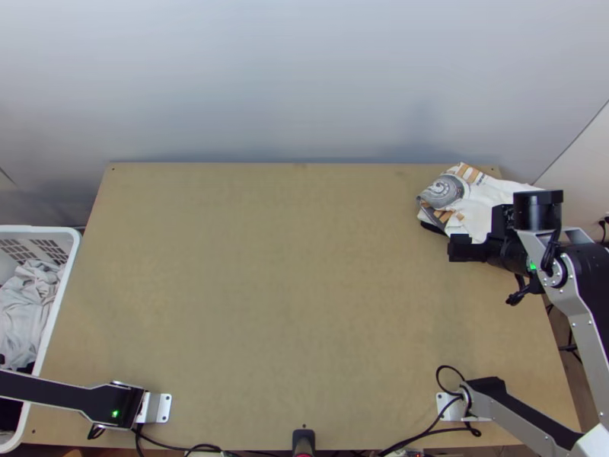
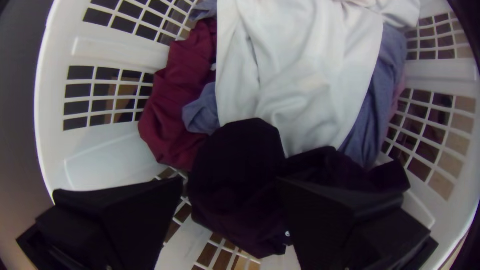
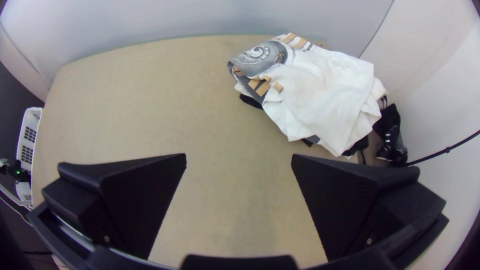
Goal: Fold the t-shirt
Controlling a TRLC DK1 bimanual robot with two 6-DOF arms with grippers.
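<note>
With left gripper (image 2: 231,181) apart over dark cloth (image 2: 240,217) in basket (image 2: 54,145), right gripper (image 3: 239,156) apart too — likely at the picking-out step. Next, lower, pinch, lift clear.

soft, even light falls on the table (image 1: 289,289); faint shadows dim the wall (image 1: 422,126). both wrist views bend straight edges and darken at the corners.
</note>
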